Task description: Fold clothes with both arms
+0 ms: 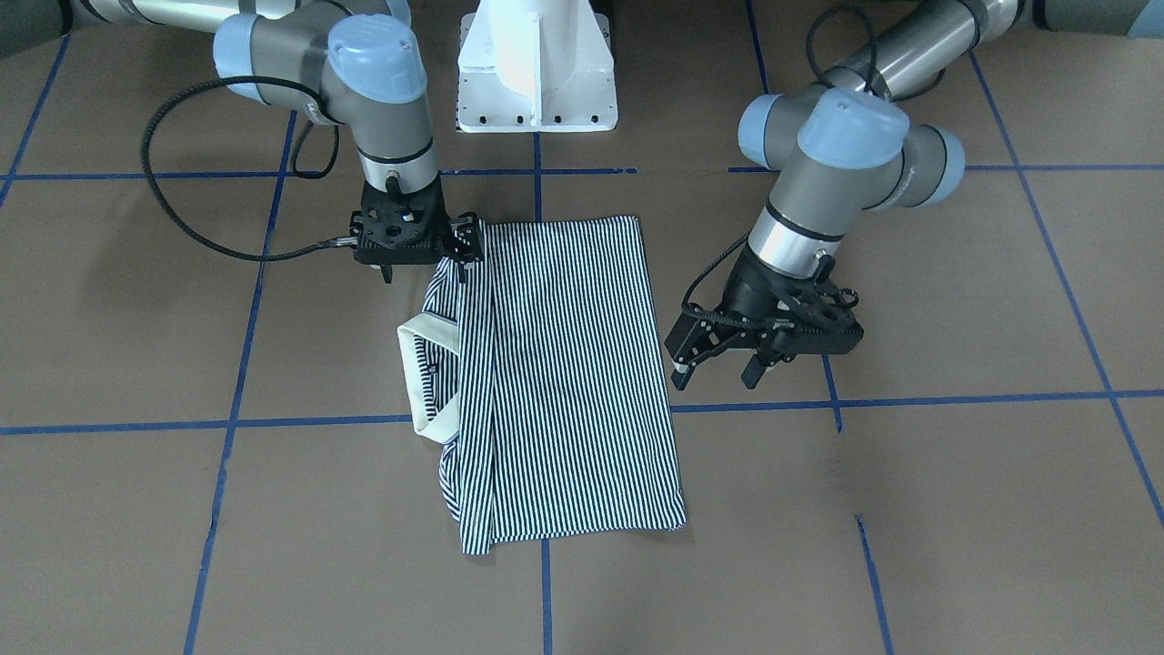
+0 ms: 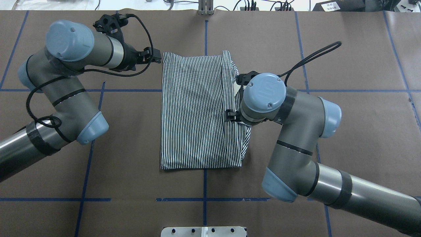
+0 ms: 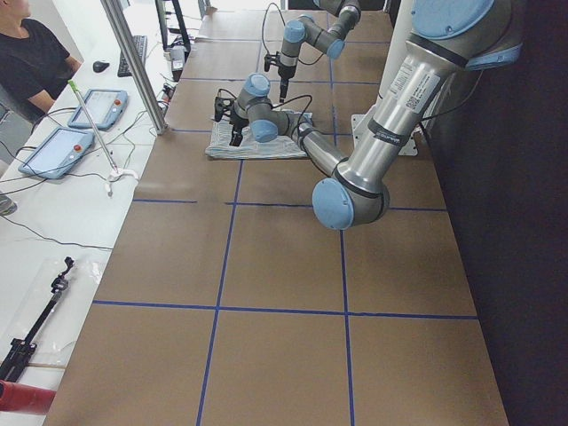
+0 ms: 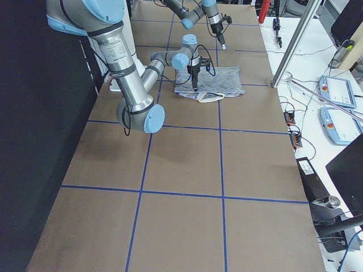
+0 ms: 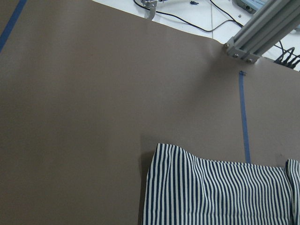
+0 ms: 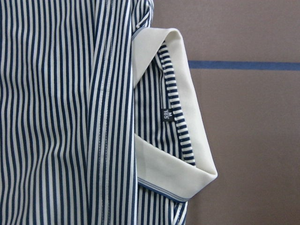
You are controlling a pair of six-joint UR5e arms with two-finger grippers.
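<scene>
the striped polo shirt [image 1: 564, 382] lies folded into a long rectangle at the middle of the counter [image 1: 909, 509], flat on the brown surface; its cream collar [image 1: 414, 382] sticks out past the folded edge on the robot's right side, standing open in a loop; in the right wrist view a small dark label [image 6: 167, 114] shows inside the collar band.

blue tape lines [image 1: 318, 422] cross the counter and run under the shirt; the white pedestal base [image 1: 536, 73] stands just beyond the shirt's near-robot edge, apart from it; in the overhead view the right arm [image 2: 296, 115] reaches in over the shirt's collar side and hides part of that edge; the left arm [image 2: 65, 98] bends round to the far corner on the other side; beyond the counter's far edge the left wrist view shows an aluminium post [image 5: 262, 33] and cables on a white bench; in the side view a person sits by two tablets [image 3: 55, 151].

the left fingers [image 1: 684, 364] are spread wide and hold nothing, hanging just beside the shirt's plain edge without touching it; the right fingers [image 1: 388, 269] point straight down above the middle of the collar side, spread apart too, both tips well above the cloth; the cloth there lies flat, not lifted.
</scene>
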